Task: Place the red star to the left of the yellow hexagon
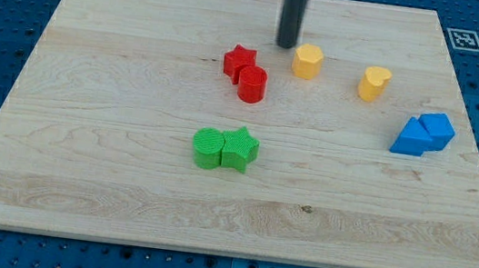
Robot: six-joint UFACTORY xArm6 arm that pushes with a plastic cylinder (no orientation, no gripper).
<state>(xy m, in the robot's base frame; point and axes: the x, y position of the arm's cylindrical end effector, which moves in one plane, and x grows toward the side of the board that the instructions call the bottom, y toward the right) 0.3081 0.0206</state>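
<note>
The red star [238,61] lies above the board's middle, touching a red cylinder [253,84] at its lower right. The yellow hexagon [307,61] lies to the star's right, a short gap between them. My tip [286,45] is down on the board just left of the yellow hexagon's upper edge and up-right of the red star, touching neither that I can tell.
A yellow heart-shaped block [374,83] lies right of the hexagon. Two blue blocks [424,134] touch at the view's right. A green cylinder [209,147] and green star [240,148] touch near the middle. The wooden board [78,178] lies on a blue pegboard.
</note>
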